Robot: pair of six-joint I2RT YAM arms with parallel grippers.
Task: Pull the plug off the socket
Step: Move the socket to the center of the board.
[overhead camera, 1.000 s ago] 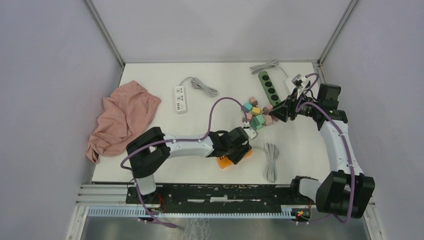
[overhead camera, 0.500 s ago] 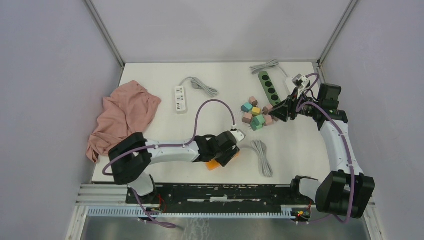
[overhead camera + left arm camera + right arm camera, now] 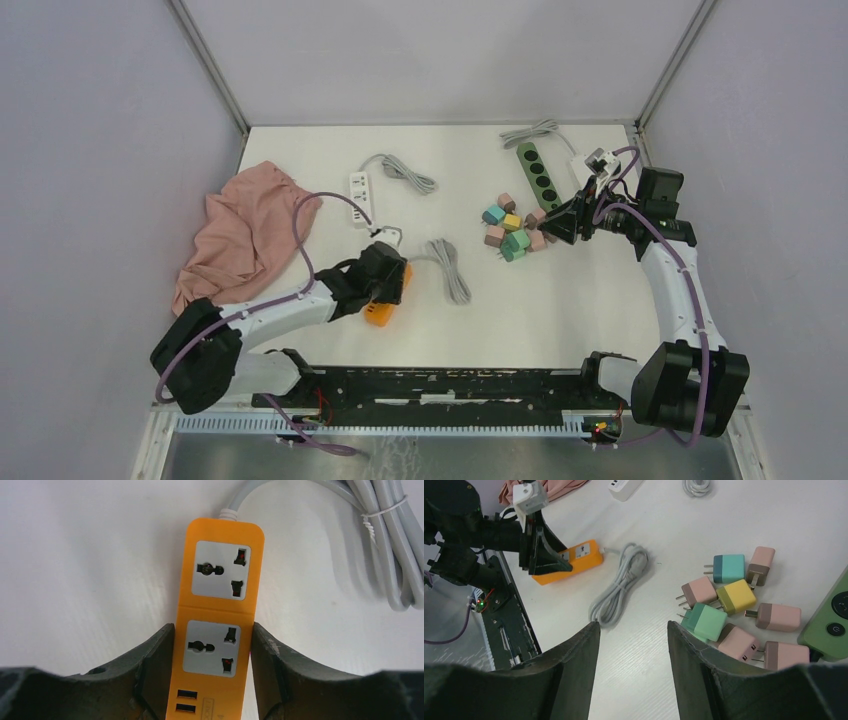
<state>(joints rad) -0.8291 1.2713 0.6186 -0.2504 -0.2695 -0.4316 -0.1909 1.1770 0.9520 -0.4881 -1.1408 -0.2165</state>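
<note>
1. My left end effector (image 3: 212, 630) is clamped across the orange strip (image 3: 220, 545), one finger on each long side near its USB end, low in the left wrist view. I judge that grip is there to carry the socket block over the table (image 3: 600, 320).
2. Both sockets on that strip are bare. I see no plug seated in either, so I judge the pull already done here.
3. The plugs (image 3: 734, 597) lie loose in a heap at centre right of the top view, prongs showing, just beside the green strip (image 3: 535, 172).
4. My right end effector (image 3: 631, 630) hovers near that heap with its fingers apart and nothing between them, free to take a plug if needed.
5. The grey cable (image 3: 619, 592) lies bundled just beside the orange strip and looks slack, so I don't expect it to tug.
</note>
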